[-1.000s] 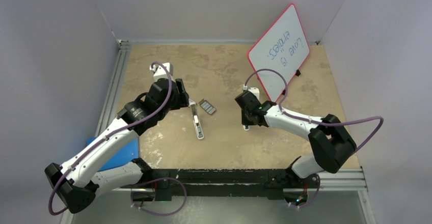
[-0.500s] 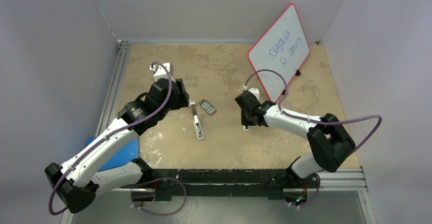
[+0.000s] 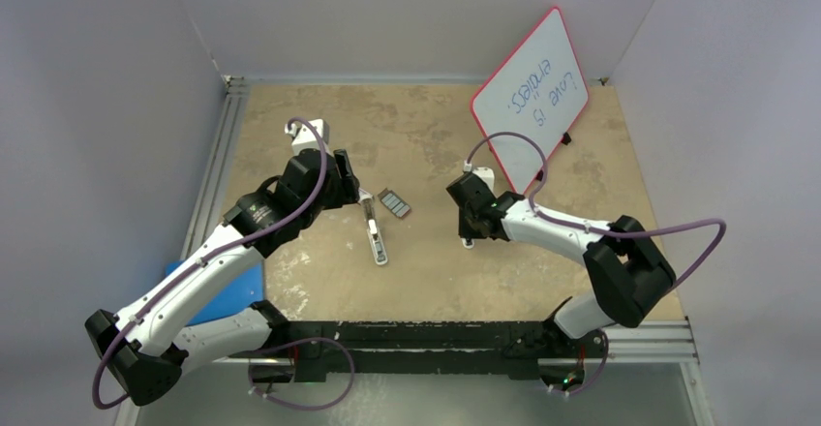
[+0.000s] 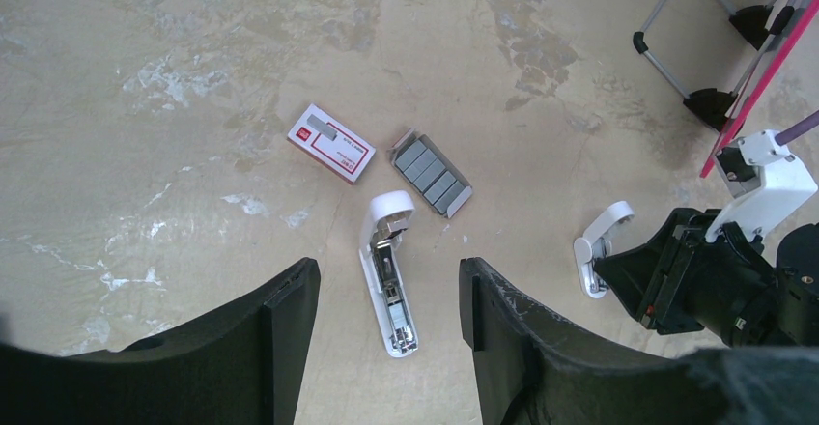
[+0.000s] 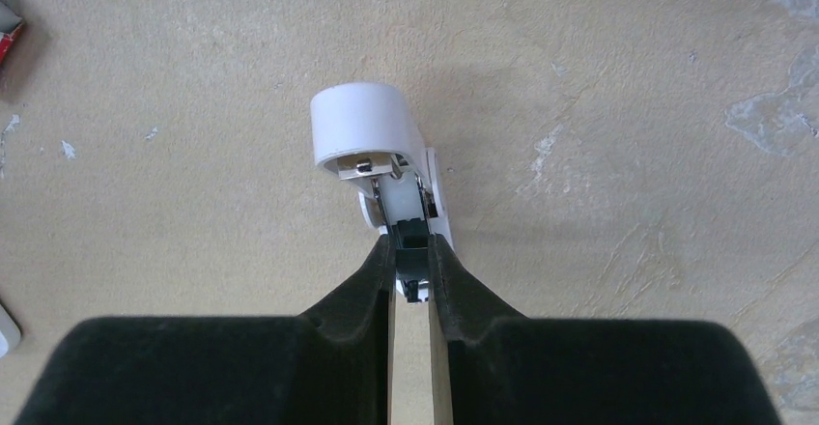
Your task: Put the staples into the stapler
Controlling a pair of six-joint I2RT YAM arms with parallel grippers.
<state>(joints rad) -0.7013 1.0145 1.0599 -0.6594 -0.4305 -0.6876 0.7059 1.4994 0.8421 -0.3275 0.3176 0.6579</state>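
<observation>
While the right gripper (image 5: 410,251) pinches the stubby piece (image 5: 367,121) at centre frame, the left gripper (image 4: 386,278) hangs wide over the stapler (image 4: 391,299), with the staples (image 4: 432,174) just upper right. I'd shift there and descend squarely, taking one strip by its long sides.

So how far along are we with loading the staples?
Done: the tray of staples sits out of its sleeve, and the stapler lies open, channel exposed. In hand: the right tool is shut on a stubby black piece in a second open stapler; the left tool hangs open above the stapler. Left: neither tool holds a strip, so picking one, seating it and closing up apparently remain.
</observation>
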